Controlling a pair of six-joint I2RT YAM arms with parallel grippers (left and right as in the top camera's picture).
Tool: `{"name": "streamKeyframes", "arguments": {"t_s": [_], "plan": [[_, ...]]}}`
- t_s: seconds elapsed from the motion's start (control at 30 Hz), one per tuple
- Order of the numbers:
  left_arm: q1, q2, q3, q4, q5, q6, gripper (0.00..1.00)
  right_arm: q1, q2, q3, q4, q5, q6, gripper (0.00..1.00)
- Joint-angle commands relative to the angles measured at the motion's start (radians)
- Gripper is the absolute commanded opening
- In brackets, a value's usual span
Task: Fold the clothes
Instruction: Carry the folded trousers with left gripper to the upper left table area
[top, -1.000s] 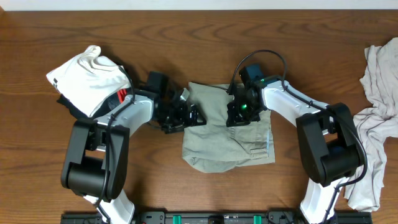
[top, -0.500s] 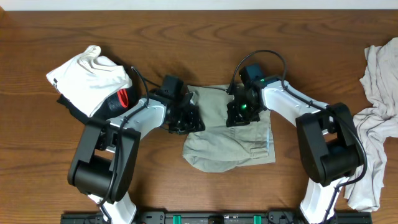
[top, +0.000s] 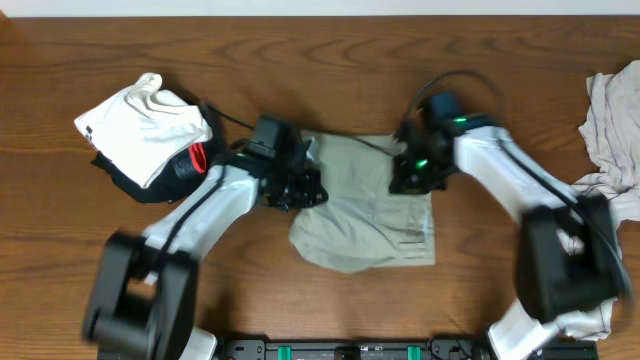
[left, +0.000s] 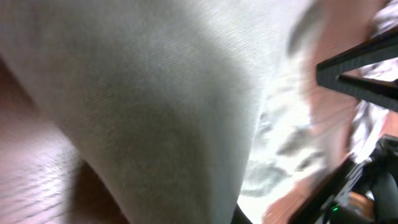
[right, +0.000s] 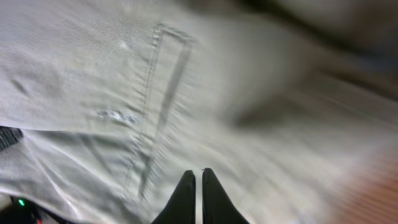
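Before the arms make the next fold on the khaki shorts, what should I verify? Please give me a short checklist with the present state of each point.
1. Left gripper shut at the left edge of the shorts: ok.
2. Left gripper really holds cloth: ok, though cloth fills its wrist camera and the fingers are hidden.
3. Right gripper shut over the shorts: ok. Cloth pinched between its tips: cannot tell.
4. Shorts lie flat with straight edges: not ok; the lower left edge is rounded and uneven.
5. White garment and off-white garment lie apart from the shorts: ok.
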Motion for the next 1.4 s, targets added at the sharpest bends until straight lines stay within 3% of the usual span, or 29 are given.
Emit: {"name": "streamKeyframes", "arguments": {"t_s": [0.0, 0.2, 0.23, 0.4, 0.63, 0.8, 0.97, 1.07, 1.13, 1.17, 1.37], "plan": [[0.073, -0.143, 0.090, -0.005, -0.015, 0.024, 0.06, -0.044, -0.218, 0.008, -0.002, 0.016, -0.024, 0.08], [0.266, -0.246, 0.161, -0.009, -0.014, -0.032, 0.06, -0.059, -0.385, 0.008, -0.012, 0.072, -0.020, 0.11], [0.350, -0.259, 0.182, -0.008, -0.010, -0.062, 0.06, -0.058, -0.405, 0.008, -0.016, 0.072, -0.011, 0.12], [0.577, -0.266, 0.230, -0.007, 0.028, -0.077, 0.06, -0.058, -0.412, 0.008, -0.045, 0.072, 0.006, 0.10], [0.852, -0.260, 0.241, 0.108, 0.133, -0.087, 0.06, -0.058, -0.412, 0.008, -0.060, 0.072, 0.006, 0.09], [0.952, -0.224, 0.241, 0.039, 0.149, -0.046, 0.06, -0.058, -0.412, 0.008, -0.055, 0.072, 0.006, 0.09], [0.966, -0.173, 0.241, -0.049, 0.142, 0.052, 0.07, -0.058, -0.412, 0.008, -0.045, 0.072, 0.006, 0.10], [0.966, -0.145, 0.241, -0.093, 0.058, 0.057, 0.17, -0.058, -0.412, 0.008, -0.047, 0.072, 0.006, 0.09], [0.966, -0.135, 0.241, -0.111, -0.007, 0.057, 0.50, -0.058, -0.412, 0.008, -0.049, 0.072, 0.006, 0.09], [0.966, -0.135, 0.241, -0.118, -0.014, 0.057, 0.61, -0.058, -0.412, 0.008, -0.050, 0.072, 0.006, 0.10], [0.983, -0.192, 0.242, -0.191, -0.001, 0.085, 0.76, -0.058, -0.412, 0.008, -0.056, 0.072, 0.006, 0.10]]}}
